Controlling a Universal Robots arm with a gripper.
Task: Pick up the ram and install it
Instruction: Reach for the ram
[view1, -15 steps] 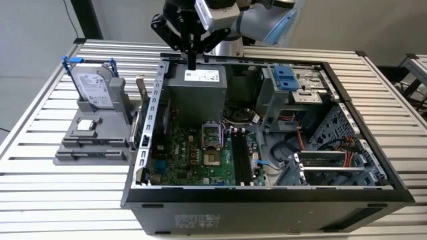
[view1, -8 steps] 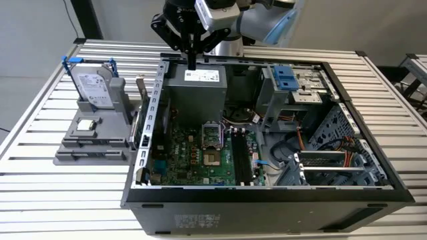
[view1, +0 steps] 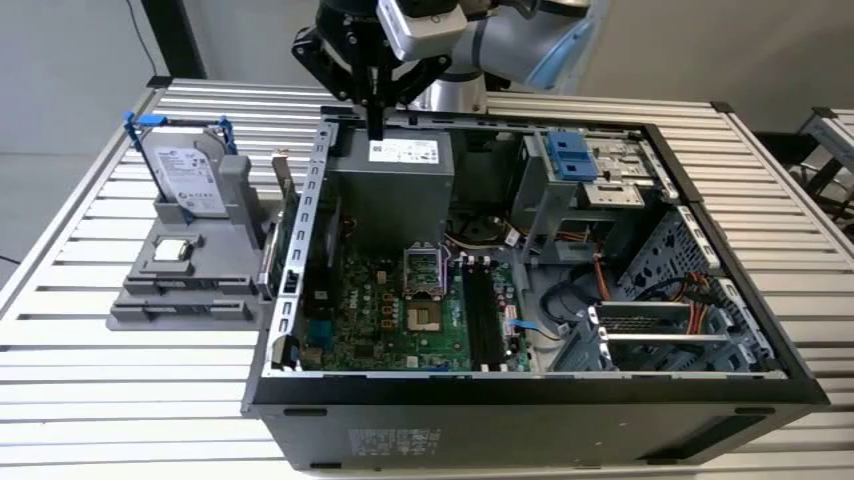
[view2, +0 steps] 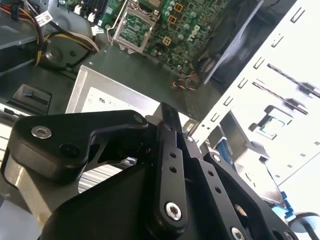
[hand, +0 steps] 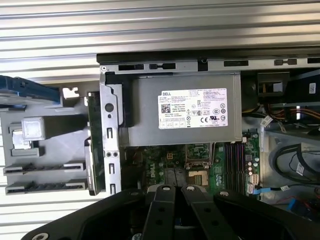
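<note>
1. Holding the black gripper (view1: 378, 128) closed and empty just above the grey metal power-supply box (view1: 390, 190) inside the open black computer case (view1: 534, 420).
2. Leaving the long, thin green expansion card (hand: 94, 135) standing on edge along the grey plastic holder (view1: 187, 290), just outside the case wall, untouched.
3. Resting case and holder on a white slatted metal table (view1: 94, 400), with pale grey floor (view1: 34, 190) lying beyond at the exterior view's left.
</note>
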